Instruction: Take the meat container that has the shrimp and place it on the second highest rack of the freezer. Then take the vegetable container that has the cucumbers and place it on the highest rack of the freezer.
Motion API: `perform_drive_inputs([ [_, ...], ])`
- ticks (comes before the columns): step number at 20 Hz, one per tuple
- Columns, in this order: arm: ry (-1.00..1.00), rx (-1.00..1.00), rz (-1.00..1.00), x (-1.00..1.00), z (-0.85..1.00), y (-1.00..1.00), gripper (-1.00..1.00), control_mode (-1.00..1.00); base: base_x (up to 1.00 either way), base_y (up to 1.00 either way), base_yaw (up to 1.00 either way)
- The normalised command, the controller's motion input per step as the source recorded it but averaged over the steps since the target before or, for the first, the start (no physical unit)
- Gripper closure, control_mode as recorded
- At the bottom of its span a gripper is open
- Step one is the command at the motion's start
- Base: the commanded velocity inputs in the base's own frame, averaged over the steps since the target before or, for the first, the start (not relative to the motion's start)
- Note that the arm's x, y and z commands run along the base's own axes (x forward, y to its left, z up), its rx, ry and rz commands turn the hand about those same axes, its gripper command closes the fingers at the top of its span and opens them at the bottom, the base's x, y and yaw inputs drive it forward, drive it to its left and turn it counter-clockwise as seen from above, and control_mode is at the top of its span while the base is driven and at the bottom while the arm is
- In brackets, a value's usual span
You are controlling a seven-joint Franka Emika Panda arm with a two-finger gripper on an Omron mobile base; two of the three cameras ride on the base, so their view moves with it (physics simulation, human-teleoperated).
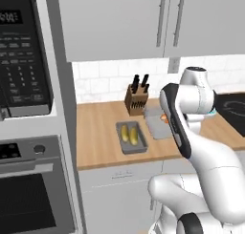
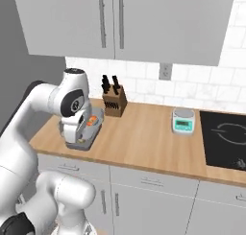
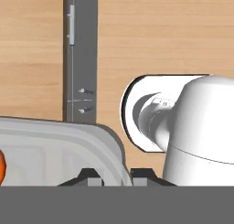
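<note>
The gripper is right down at the shrimp tub, one finger inside the rim and the other just outside, so the grey rounded wall sits between them. They look fairly narrow, clamped on the wall.

The tub is a shallow grey tray with rounded corners and a thick lip, and a bit of orange shrimp peeks in at the edge, left of the gripper. From the right base view the tub is held up above the wooden bench by the hand.

The cucumber tub is the same grey style with two yellowish-green pieces inside, just beside the shrimp one. A knife block stands behind both.
</note>
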Motion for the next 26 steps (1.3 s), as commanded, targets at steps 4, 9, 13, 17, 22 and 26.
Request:
perform_drive_inputs([
  [4,0.0,0.0,0.0,0.0,0.0,0.0,1.0,1.0,-0.37,-0.72,0.48],
  [9,0.0,0.0,0.0,0.0,0.0,0.0,1.0,1.0,-0.15,-0.35,0.85],
  [13,0.0,0.0,0.0,0.0,0.0,0.0,1.0,1.0,-0.15,0.0,1.0],
  [17,0.0,0.0,0.0,0.0,0.0,0.0,1.0,1.0,-0.18,0.0,1.0],
  [22,0.0,0.0,0.0,0.0,0.0,0.0,1.0,1.0,-0.11,0.0,1.0],
  [26,0.0,0.0,0.0,0.0,0.0,0.0,1.0,1.0,-0.02,0.0,0.99],
])
